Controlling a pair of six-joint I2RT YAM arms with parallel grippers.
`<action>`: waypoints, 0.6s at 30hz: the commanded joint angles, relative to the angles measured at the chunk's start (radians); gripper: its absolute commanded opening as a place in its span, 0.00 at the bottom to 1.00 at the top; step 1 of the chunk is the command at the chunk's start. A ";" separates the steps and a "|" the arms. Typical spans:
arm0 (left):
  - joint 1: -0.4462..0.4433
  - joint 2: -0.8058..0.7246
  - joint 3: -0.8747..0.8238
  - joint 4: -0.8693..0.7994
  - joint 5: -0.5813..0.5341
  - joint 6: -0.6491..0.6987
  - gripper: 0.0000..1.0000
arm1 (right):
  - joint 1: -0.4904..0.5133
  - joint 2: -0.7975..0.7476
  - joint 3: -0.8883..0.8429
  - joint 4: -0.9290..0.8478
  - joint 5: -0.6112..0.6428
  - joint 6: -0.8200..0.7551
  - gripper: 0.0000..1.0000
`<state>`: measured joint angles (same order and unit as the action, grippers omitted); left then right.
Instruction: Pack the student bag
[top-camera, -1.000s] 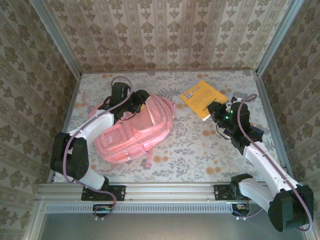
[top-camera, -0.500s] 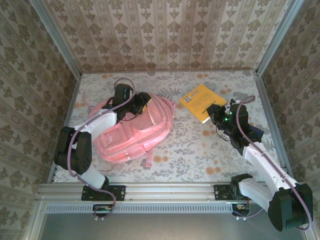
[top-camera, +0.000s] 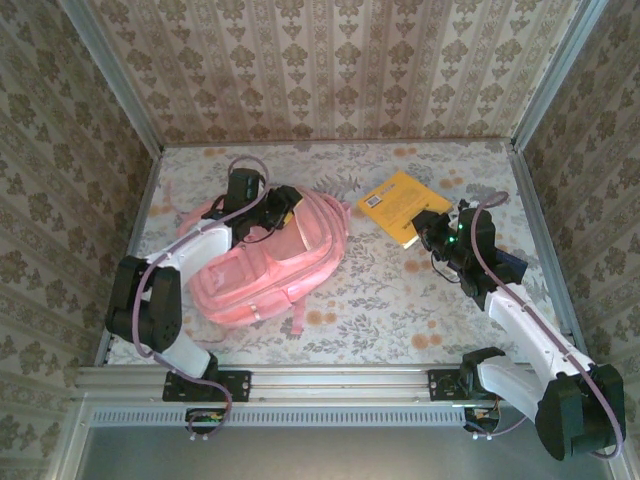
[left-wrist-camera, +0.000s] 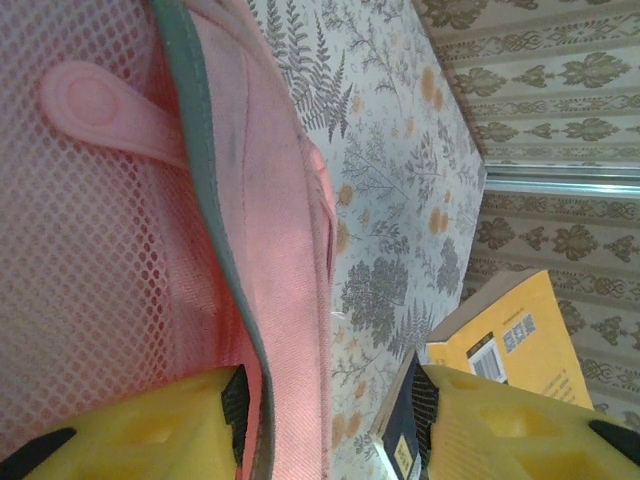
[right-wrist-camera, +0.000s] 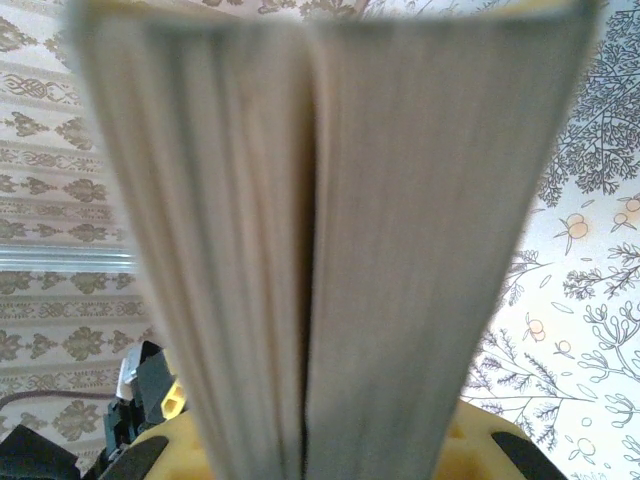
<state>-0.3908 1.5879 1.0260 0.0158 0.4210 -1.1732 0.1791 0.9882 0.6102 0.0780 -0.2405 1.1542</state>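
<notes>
The student bag (top-camera: 270, 262), a big pink backpack, lies on the left half of the table. My left gripper (top-camera: 281, 208) is at its upper end and open. In the left wrist view the bag (left-wrist-camera: 110, 250) has its pink rim and grey edge running between the spread yellow fingers of that gripper (left-wrist-camera: 325, 425), close to the left finger. A yellow book (top-camera: 396, 198) is to the right of the bag. My right gripper (top-camera: 429, 229) is shut on its near corner. The book's page edges (right-wrist-camera: 330, 220) rise between the fingers of the right gripper (right-wrist-camera: 320, 462). From the left wrist the book (left-wrist-camera: 520, 340) shows beyond the bag.
The flower-patterned table (top-camera: 400, 300) is boxed in by patterned walls with metal rails (top-camera: 540, 230) at the sides. A loose pink strap (top-camera: 296, 322) trails from the bag's near edge. Open tabletop lies between the bag and the right arm.
The right gripper has held the book in nearly the same place. The left gripper stays at the bag's upper end, with only a slight shift of the arm.
</notes>
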 joint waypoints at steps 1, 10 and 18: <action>0.003 0.048 0.010 0.015 0.018 0.013 0.48 | -0.005 -0.025 0.015 0.075 -0.017 -0.018 0.00; -0.017 0.160 0.176 -0.064 0.040 0.050 0.39 | -0.006 -0.028 0.042 0.033 -0.029 -0.050 0.00; -0.059 0.258 0.405 -0.326 0.072 0.212 0.35 | -0.013 -0.057 0.068 -0.033 -0.025 -0.087 0.00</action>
<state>-0.4328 1.8095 1.3525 -0.2249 0.4381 -1.0523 0.1741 0.9745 0.6151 0.0132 -0.2443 1.1034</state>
